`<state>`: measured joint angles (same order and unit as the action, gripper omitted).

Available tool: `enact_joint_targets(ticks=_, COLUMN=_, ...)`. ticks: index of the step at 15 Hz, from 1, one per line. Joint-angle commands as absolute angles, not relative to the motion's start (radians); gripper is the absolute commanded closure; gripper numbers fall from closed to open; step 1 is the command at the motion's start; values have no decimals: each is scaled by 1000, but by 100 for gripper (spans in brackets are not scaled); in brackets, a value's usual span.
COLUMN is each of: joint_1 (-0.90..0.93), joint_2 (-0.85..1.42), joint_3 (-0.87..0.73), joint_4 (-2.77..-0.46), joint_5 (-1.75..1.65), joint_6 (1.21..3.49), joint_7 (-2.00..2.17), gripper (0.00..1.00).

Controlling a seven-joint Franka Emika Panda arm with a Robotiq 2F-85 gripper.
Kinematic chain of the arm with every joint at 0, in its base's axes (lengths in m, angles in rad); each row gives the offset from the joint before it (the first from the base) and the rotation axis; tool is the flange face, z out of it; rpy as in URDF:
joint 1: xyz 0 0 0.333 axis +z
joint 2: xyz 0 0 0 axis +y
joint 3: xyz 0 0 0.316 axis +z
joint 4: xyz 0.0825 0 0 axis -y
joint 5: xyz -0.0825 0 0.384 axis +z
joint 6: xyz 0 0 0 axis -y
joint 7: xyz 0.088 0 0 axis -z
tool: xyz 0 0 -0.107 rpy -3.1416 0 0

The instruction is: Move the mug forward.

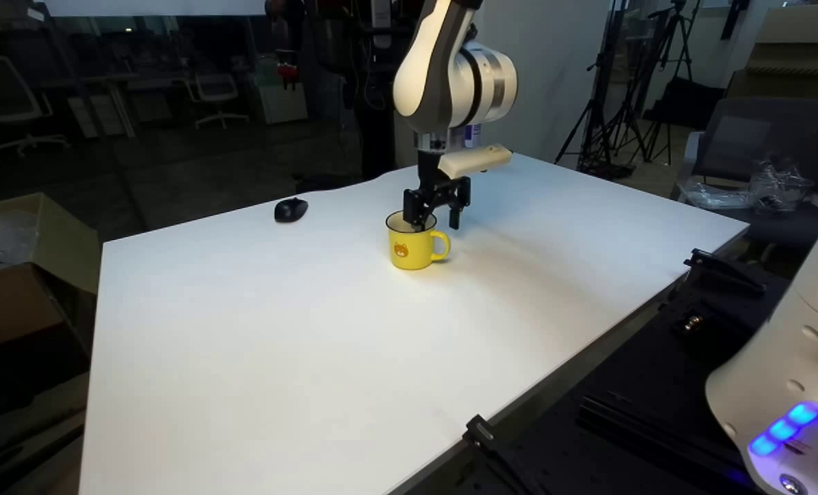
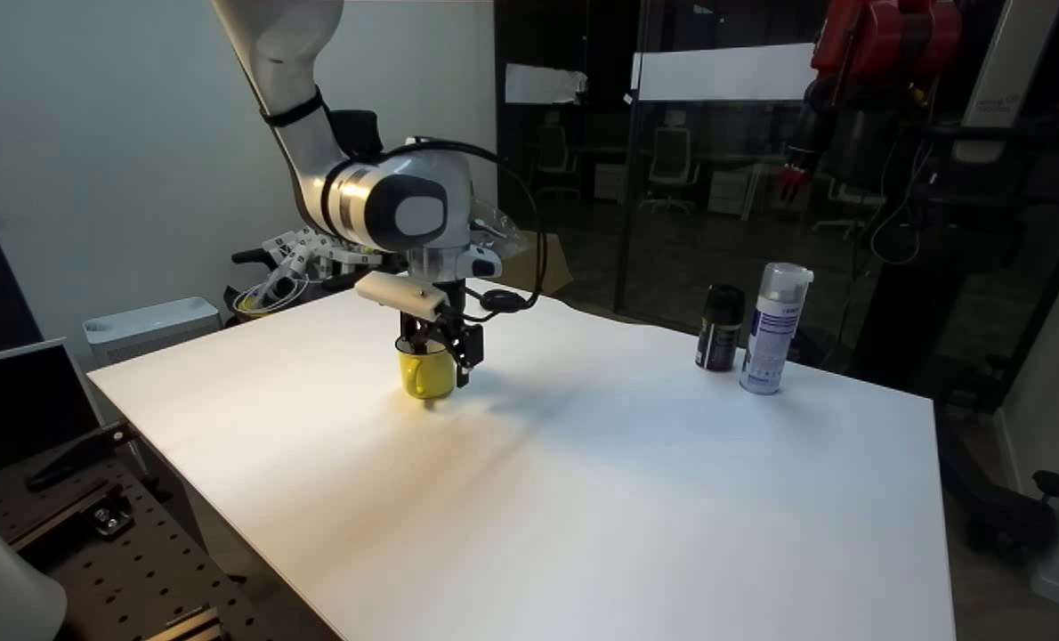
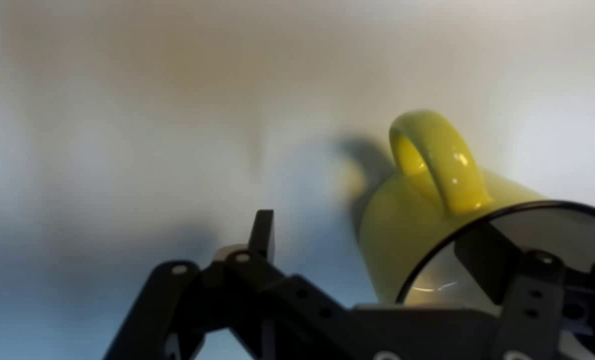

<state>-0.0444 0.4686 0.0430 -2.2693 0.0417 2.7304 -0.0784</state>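
Note:
The yellow mug [image 1: 409,253] stands upright on the white table [image 1: 264,357], with its bear mark and side handle showing. It also shows in an exterior view [image 2: 433,376] and in the wrist view [image 3: 407,225], with its dark rim and pale inside. My gripper [image 1: 437,223] is open and straddles the mug's wall. One finger reaches inside the mug; the other hangs outside, apart from the wall. In an exterior view the gripper [image 2: 441,363] hides part of the rim. In the wrist view, the gripper [image 3: 370,235] has a gap between each finger and the wall.
A black computer mouse [image 1: 291,210] lies near the table's far edge. A dark bottle [image 2: 720,329] and a white spray can [image 2: 772,331] stand close together near a table edge. An open cardboard box [image 1: 38,268] sits beyond the table's side.

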Motion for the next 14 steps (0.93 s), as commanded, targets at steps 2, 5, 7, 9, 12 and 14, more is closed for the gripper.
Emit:
enact_joint_targets(ticks=2, joint_1=-63, joint_2=400, joint_3=55, joint_4=-2299, joint_5=60, joint_6=2775, joint_7=-94, gripper=0)
enact_joint_targets(ticks=5, joint_1=-87, joint_2=357, joint_3=79, joint_4=-2308, joint_5=91, joint_6=2795, joint_7=-113, gripper=0)
enact_joint_targets(ticks=7, joint_1=-140, joint_2=322, joint_3=137, joint_4=-2309, joint_5=169, joint_6=2770, joint_7=-187, gripper=0)
enact_joint_targets(ticks=9, joint_1=-200, joint_2=295, joint_3=202, joint_4=-2298, joint_5=283, joint_6=2704, joint_7=-293, gripper=0)
enact_joint_targets(ticks=12, joint_1=-161, joint_2=321, joint_3=163, joint_4=-2277, joint_5=270, joint_6=2712, joint_7=-278, gripper=0)
enact_joint_targets(ticks=14, joint_1=-167, joint_2=315, joint_3=167, joint_4=-2278, joint_5=273, joint_6=2708, joint_7=-284, gripper=0)
